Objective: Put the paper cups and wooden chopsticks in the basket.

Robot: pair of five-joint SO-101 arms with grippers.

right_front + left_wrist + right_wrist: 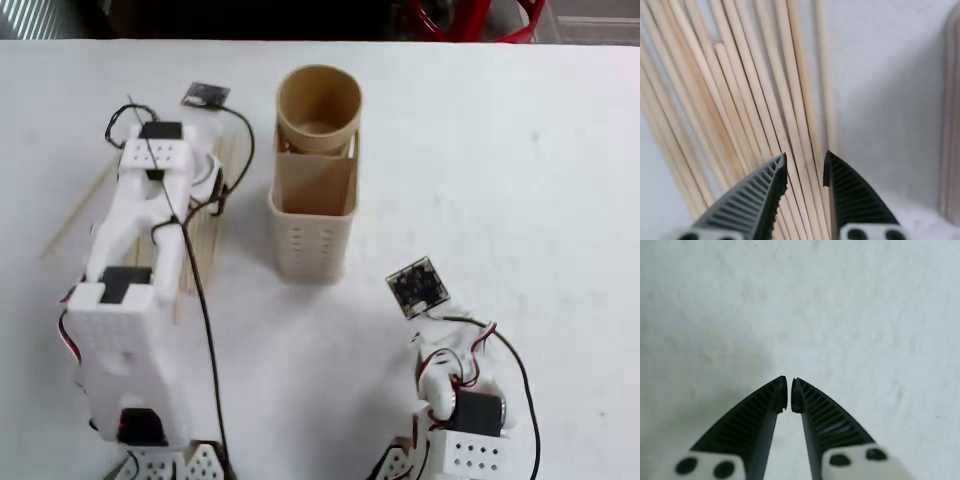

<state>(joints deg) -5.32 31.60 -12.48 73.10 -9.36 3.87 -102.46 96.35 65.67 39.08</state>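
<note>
The left end effector [805, 159] is hanging low over a loose bundle of wooden chopsticks [740, 90], its ridged black fingers standing slightly apart, with a few sticks running beneath the gap; nothing is gripped. The chopsticks, pale, round and slender, are lying side by side on the white surface [520, 150], just left of the basket [312, 240]. The basket is sitting upright mid-surface, a beige rectangular plastic tub with perforated walls. A tan paper cup [319, 105] is standing upright at its far end, seemingly in the far compartment. The right end effector [789, 390] is pointing at bare surface, its tips almost meeting and holding nothing.
</note>
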